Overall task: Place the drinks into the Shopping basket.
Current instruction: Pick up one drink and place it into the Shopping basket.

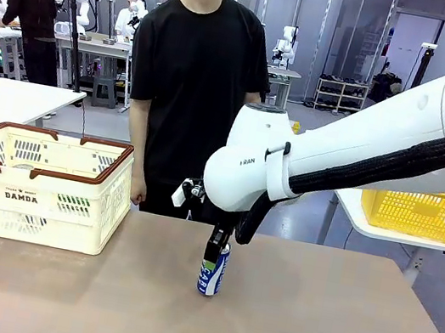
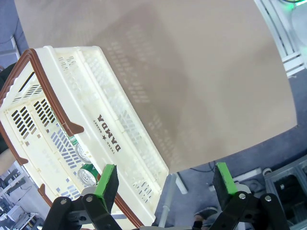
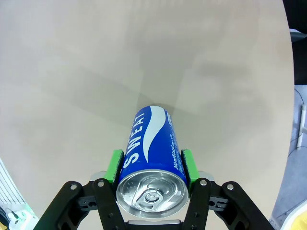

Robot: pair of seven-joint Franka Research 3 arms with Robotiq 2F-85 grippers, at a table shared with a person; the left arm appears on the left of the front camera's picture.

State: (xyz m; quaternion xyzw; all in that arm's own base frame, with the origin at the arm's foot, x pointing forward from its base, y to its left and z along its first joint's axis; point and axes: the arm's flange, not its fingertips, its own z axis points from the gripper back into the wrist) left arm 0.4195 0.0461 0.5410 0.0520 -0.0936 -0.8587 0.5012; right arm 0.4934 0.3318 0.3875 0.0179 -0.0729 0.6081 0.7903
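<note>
Right end effector [image 3: 150, 165] is pinching the blue and white can [image 3: 152, 158] near its top, green pads [image 3: 114, 165] pressing flat on opposite sides of the wall just under the lid rim. The can is standing upright on the counter [image 1: 307, 320], about centre, base apparently touching the surface in the front view [image 1: 213, 268].

Left end effector [image 2: 165, 184] is sitting spread wide with nothing between its fingers, hovering over the near edge of the Shopping basket [image 1: 38, 186] at the counter's far left. Two silver can tops with green [image 2: 84, 165] are showing inside the basket through the left wrist view, so likely two drinks are in and this blue one is the last.

Handling, as a judgement: the thin aluminium wall is smooth and slippery and denting under a hard squeeze; the lid looks unopened, so probably full and fairly heavy. Gripping high by the stiff rim is sensible. Keeping it upright while carrying left and clearing the reddish-brown rim [image 1: 74, 179] is looking like the main need.

A person [image 1: 190, 83] is standing at the far side, hands down.
</note>
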